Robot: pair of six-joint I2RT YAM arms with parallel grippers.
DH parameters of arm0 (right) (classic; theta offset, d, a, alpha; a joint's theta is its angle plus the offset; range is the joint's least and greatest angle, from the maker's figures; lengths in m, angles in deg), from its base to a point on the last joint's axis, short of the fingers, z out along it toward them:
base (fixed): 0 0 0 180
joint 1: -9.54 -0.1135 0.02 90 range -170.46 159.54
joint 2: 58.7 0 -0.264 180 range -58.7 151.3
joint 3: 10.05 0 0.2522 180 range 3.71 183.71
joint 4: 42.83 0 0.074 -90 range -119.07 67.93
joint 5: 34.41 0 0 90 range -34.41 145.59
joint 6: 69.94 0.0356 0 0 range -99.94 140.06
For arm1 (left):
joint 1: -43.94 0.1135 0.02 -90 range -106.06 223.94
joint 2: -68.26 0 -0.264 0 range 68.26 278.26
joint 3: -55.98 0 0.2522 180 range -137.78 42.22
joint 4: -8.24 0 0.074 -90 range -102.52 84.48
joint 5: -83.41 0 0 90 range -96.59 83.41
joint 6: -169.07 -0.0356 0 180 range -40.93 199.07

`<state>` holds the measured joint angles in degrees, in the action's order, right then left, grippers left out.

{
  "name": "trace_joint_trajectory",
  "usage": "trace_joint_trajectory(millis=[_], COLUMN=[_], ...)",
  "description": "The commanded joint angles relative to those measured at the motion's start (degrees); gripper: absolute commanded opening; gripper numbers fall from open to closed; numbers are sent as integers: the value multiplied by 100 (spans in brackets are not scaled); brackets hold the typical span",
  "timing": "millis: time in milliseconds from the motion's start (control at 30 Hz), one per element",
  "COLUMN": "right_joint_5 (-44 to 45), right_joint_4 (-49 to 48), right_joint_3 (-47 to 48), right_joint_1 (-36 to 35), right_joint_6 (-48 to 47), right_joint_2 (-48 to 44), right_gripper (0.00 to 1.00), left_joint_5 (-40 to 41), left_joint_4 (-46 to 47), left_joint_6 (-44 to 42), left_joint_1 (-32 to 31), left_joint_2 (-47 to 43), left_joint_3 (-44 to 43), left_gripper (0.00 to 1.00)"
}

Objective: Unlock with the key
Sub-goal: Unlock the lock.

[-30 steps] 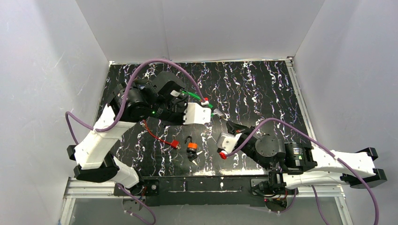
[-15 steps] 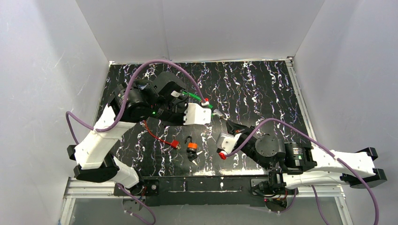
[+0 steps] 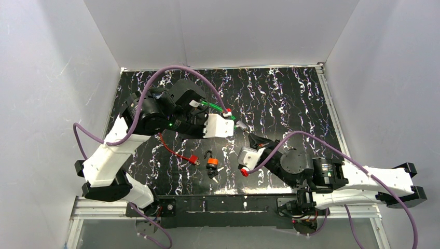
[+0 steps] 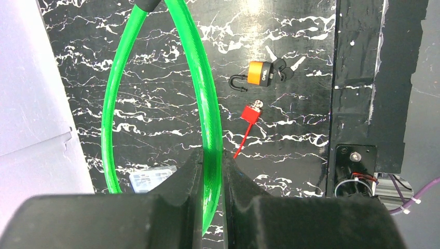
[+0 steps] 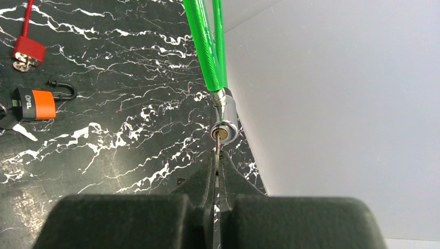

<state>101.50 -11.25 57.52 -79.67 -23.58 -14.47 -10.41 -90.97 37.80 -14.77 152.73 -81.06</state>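
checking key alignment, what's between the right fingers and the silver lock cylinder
Only the key, pinched in the right fingers, its blade tip at the cylinder keyhole; nothing else. The right wrist view shows it.

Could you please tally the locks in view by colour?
Green cable lock: 1
Orange padlock: 1
Red lock: 1
Total: 3

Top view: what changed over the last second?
The right gripper, shut on the key, crept slightly left toward the lock cylinder. The left gripper kept its grip on the green cable; the orange padlock did not move.
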Motion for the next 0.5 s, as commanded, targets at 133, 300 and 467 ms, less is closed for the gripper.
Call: trace_joint_trajectory(millis=[133,300,467], right_joint_5=[98,137,107], right_joint_4=[-306,-177,-120], right_joint_3=[-39,-34,-49], right_joint_1=[11,9,18], right_joint_6=[75,119,217], right_joint_2=[-96,-109,-31], right_gripper=[1,1,1], left_joint_5=[56,39,-73], left_joint_4=[-1095,-1092,-1089], left_joint_6=[-1,5,40], left_joint_1=[-38,-35,-44], left_joint_2=[-42,-28,0], left_joint_3=[-226,-280,-424], left_gripper=[0,0,0])
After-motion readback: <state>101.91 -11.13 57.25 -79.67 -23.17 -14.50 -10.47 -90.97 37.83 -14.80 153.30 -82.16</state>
